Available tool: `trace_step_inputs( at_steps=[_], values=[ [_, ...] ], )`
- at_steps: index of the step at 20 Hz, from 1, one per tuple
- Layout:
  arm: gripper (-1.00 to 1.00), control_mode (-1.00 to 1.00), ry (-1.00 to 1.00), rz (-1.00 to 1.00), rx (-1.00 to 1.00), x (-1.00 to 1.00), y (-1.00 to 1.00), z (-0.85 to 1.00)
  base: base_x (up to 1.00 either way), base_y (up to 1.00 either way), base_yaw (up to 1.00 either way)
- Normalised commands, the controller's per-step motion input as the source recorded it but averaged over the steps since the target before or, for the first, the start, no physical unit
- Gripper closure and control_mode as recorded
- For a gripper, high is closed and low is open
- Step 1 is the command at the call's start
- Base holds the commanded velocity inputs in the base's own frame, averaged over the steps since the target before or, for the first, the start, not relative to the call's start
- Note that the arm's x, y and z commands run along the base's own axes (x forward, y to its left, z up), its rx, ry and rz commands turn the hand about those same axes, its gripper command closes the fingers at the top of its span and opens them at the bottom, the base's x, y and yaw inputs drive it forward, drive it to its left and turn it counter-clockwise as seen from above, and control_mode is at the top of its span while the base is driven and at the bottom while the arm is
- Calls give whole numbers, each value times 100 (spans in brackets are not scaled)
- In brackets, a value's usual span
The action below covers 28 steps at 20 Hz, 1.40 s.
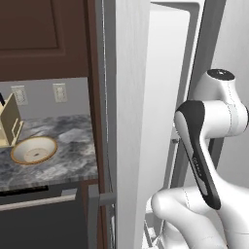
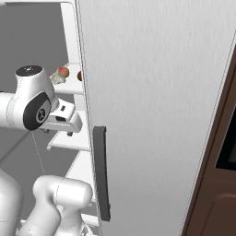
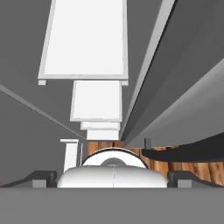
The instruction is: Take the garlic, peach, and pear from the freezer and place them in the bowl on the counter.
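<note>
Left base view shows the bowl (image 1: 34, 150) empty on the desk (image 1: 68, 151), so nothing is delivered. Fruit (image 2: 62, 72) sits on a freezer shelf (image 2: 73, 87) beside the arm. The tool (image 3: 113, 180) gapes wide, holding nothing.

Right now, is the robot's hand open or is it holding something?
Gripper: open, holding nothing.
</note>
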Motion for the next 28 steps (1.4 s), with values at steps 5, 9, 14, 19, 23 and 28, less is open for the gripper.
trace_step_inputs(
  at_steps=[5, 9, 14, 19, 23, 28],
  values=[
    [-100, -100, -1, 0, 0, 0, 7, 9, 0, 0, 0],
    [-100, -100, -12, 6, 0, 10, 10, 33, 0, 0, 0],
    [-100, -100, -9, 8, 1, 35, 7, 25, 0, 0, 0],
    [-100, -100, -7, 11, 3, 51, 10, 23, 0, 0, 0],
    [-100, -100, -9, 12, 2, 48, 19, 28, 0, 0, 0],
    [-100, -100, -11, 9, 1, 45, 29, 24, 0, 0, 0]
  ],
)
